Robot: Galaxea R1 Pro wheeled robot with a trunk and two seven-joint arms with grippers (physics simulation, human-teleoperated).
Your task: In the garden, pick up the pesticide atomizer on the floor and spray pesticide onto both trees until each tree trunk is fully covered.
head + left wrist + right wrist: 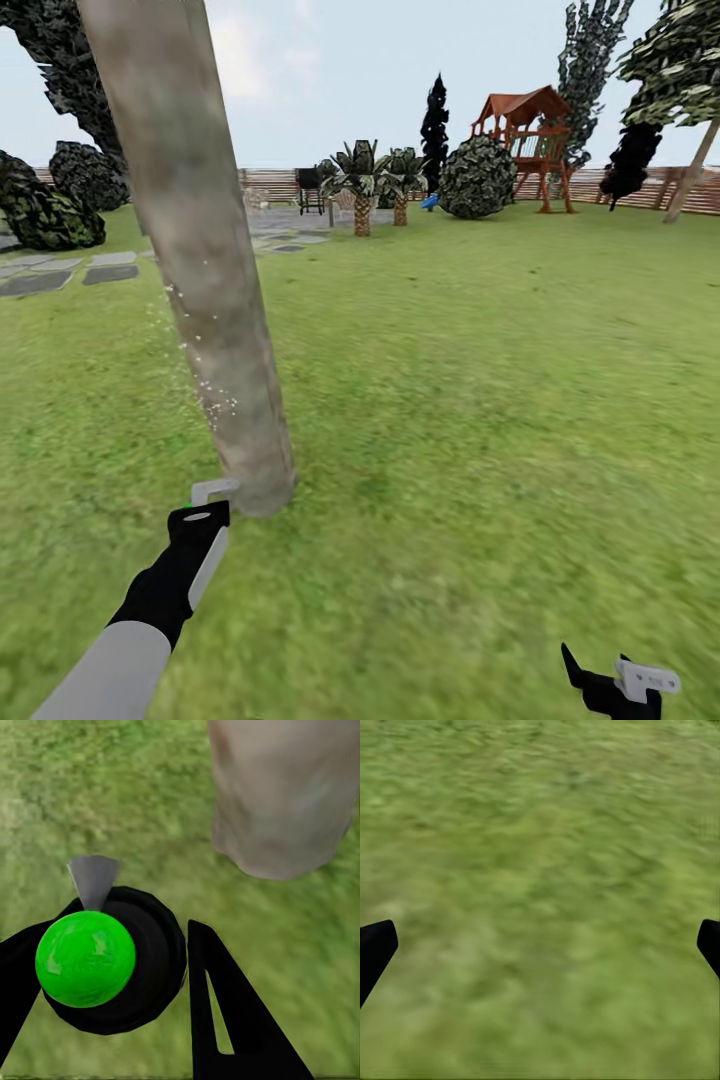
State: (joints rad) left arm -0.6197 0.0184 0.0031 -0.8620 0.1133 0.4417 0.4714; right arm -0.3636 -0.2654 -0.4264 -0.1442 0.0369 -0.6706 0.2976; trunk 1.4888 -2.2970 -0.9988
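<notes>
A thick pale grey-beige tree trunk (pixel 190 260) rises from the grass (pixel 480 420) just ahead at left, leaning slightly. A faint cloud of whitish pesticide specks (pixel 205 385) hangs on its left side. At the trunk's foot my left gripper (pixel 203 515) is shut on the pesticide atomizer (pixel 213 490). In the left wrist view the atomizer (pixel 85 958) has a bright green round top, a black body and a grey nozzle (pixel 94 877) pointing at the grass beside the trunk base (pixel 281 802). A second tree (pixel 692 175) with a leaning pale trunk stands far right. My right gripper (pixel 620 685) hangs open over grass.
Grey stepping stones (pixel 60 275) lie at the left. A brown slat fence (pixel 620 185) bounds the lawn at the back, with a red wooden playset (pixel 525 140), a round bush (pixel 478 177), two small palms (pixel 362 195) and dark bushes (pixel 50 210).
</notes>
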